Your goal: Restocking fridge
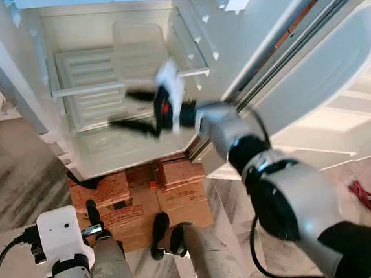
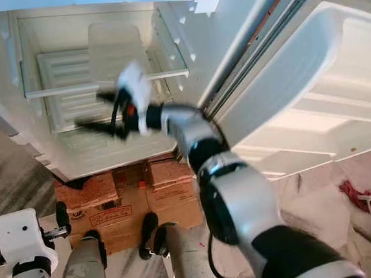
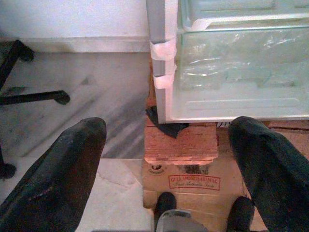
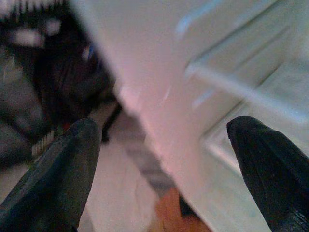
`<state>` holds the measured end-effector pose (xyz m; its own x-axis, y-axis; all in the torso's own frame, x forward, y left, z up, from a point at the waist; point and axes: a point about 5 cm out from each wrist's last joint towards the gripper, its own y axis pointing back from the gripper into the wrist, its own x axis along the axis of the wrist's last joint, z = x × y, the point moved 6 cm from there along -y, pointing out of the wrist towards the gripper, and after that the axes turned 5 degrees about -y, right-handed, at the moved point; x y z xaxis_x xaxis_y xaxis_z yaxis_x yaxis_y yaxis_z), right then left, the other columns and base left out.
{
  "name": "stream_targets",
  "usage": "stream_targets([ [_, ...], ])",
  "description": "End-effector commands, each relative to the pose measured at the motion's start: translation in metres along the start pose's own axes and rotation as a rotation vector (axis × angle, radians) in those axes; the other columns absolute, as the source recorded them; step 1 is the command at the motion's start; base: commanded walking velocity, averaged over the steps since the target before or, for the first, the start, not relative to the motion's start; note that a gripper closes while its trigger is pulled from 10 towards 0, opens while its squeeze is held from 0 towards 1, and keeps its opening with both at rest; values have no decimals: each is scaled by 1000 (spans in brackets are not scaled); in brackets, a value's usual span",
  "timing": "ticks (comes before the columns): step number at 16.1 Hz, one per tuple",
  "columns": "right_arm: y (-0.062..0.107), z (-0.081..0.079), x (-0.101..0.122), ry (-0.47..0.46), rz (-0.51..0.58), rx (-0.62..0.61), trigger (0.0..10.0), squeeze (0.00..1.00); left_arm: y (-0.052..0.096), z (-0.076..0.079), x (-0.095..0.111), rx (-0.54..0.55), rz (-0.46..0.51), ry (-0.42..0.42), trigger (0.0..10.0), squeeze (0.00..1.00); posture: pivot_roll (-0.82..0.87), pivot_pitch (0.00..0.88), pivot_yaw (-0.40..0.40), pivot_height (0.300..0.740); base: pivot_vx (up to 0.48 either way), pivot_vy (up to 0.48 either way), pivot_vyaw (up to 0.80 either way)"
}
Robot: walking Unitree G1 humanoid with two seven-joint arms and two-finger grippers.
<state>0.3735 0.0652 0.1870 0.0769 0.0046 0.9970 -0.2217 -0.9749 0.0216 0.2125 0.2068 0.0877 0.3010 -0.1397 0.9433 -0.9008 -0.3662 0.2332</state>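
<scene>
Fridge: open, its white door swung out on the robot's right; the inside holds a white shelf and a clear drawer at the bottom.
Right gripper: raised in front of the open compartment, at the shelf's front edge, blurred; fingers spread wide, nothing between them.
Left gripper: low by the robot's left side, pointing at the fridge's lower left corner; fingers spread apart, empty.
Cardboard boxes: on the floor under the fridge's front edge, stacked with bricks.
Red cloth: on the floor at far right.
</scene>
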Motion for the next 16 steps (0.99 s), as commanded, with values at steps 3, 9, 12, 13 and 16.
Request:
stream_targets([
  [3,2,-8,-35,69,-144,23,10000,1000,4,5,-10,-25,-38,3,10000,0,419,280,-272,740,0,0,0],
  [9,-17,-10,-51,286,-316,-40,10000,1000,21,7,-15,-26,-68,11,10000,0,411,359,-310,740,0,0,0],
  [12,-17,24,-8,399,-268,-283,10000,1000,36,7,-25,-20,-117,21,10000,0,398,395,-331,740,0,0,0],
  [13,-11,36,4,408,-254,-372,10000,1000,36,7,-24,-21,-115,20,10000,0,400,398,-336,740,0,0,0],
  [16,16,71,23,396,-272,-604,10000,980,35,2,-23,-2,-114,20,10000,0,393,408,-350,740,0,0,0],
])
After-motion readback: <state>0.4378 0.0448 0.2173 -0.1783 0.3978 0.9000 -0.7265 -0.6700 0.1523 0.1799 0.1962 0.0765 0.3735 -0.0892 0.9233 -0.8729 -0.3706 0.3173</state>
